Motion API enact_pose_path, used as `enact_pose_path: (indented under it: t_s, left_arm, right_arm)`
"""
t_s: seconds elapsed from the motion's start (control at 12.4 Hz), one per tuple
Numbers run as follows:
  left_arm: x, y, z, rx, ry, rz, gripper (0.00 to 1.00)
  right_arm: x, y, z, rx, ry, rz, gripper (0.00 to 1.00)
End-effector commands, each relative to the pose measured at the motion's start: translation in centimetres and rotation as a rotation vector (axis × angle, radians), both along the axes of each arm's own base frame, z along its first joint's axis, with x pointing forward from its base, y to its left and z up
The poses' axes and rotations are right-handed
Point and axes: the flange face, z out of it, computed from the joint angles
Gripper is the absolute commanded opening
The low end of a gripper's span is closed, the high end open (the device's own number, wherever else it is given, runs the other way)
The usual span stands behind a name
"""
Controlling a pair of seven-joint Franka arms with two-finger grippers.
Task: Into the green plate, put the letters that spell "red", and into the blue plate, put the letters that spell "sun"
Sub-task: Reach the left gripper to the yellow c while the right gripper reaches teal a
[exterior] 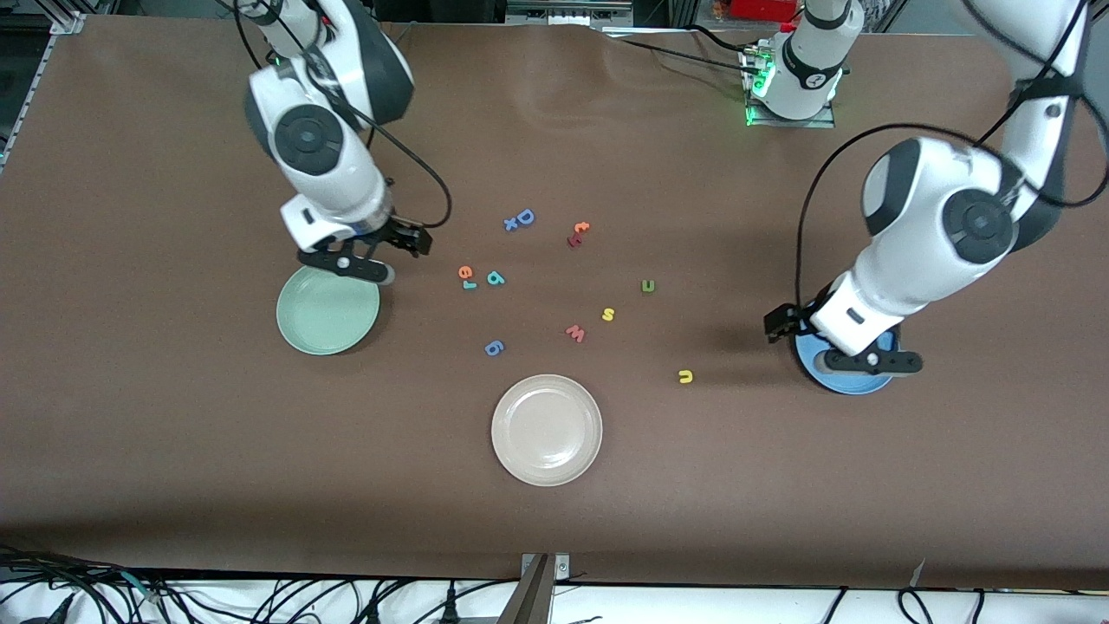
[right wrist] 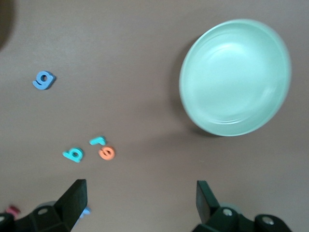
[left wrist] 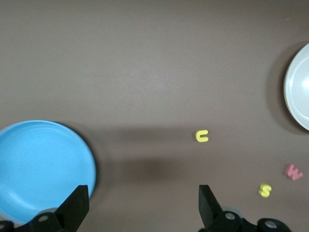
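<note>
Front view, hidden parts: the blue plate (exterior: 853, 373) is largely covered by the left arm, and only its rim nearer the camera is seen; the green plate (exterior: 327, 310) is overlapped at its upper edge by the right gripper (exterior: 364, 260).
Hard to make out: the small red letters (exterior: 578, 234) are too small to be read with certainty.
Left gripper (left wrist: 145, 205): it is held over the blue plate's edge and the bare tabletop (exterior: 173, 433) beside it; the fingers (left wrist: 77, 205) are spread wide and nothing is gripped.
Right gripper: it is held over the green plate's edge; its fingers (right wrist: 75, 195) are spread wide and empty.
Letters for "red": the orange "e" (exterior: 465, 272) and the teal "r" (exterior: 470, 284) lie touching, with the teal "d" (exterior: 496, 278) just beside them, all on the tabletop between the green plate and the middle of the tabletop, apart from the right fingers.
Letters for "sun": the yellow "s" (exterior: 608, 315), the green "n" (exterior: 648, 286) and the yellow "u" (exterior: 685, 376) lie scattered on the tabletop; the "u" is the one closest to the blue plate and is seen beyond the left fingers in the left wrist view.
Other letters: a blue "D" (exterior: 523, 217), a blue "g" (exterior: 493, 348) and a pink "w" (exterior: 575, 333) are seen.
Plates: the green plate and the cream plate (exterior: 547, 429) are seen to hold nothing, as is the visible part of the blue plate.
</note>
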Motion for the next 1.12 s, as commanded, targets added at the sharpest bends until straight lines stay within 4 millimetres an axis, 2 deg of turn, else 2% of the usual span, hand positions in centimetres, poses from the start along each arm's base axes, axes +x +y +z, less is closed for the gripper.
enact_pose_path:
  t_s: [0.0,0.16,0.32,0.4,0.56,0.8,0.88,1.04]
  left_arm:
    - [0.9,-2.9,-5.2,-0.031,-0.003,0.055,0.99]
    - [1.3,-3.7,-8.6,-0.032,-0.013,0.092,0.99]
    - [1.3,-5.5,-11.5,-0.035,-0.016,0.131,0.99]
    - [1.3,-6.1,-12.6,-0.036,-0.023,0.159,0.99]
    - [1.2,-6.5,-14.5,-0.029,-0.029,0.164,0.99]
    - [1.3,-7.1,-16.8,-0.017,-0.022,0.204,0.98]
    - [1.3,-8.1,-17.3,-0.024,-0.035,0.217,0.98]
    - [1.6,-8.7,-17.0,-0.03,-0.05,0.24,0.98]
  right_arm:
    - [-1.5,5.1,-5.1,0.021,-0.036,-0.116,1.0]
    - [-3.4,9.0,-9.5,0.026,-0.061,-0.218,0.99]
    - [-3.5,9.8,-13.0,0.04,-0.081,-0.285,0.99]
    - [-3.4,9.9,-14.4,0.05,-0.09,-0.327,0.95]
    - [-3.8,10.6,-15.9,0.06,-0.106,-0.449,0.94]
    - [-3.8,10.6,-17.7,0.062,-0.103,-0.467,0.84]
    - [-4.1,11.0,-18.2,0.065,-0.108,-0.492,0.81]
    - [-4.5,11.5,-18.3,0.063,-0.108,-0.49,0.73]
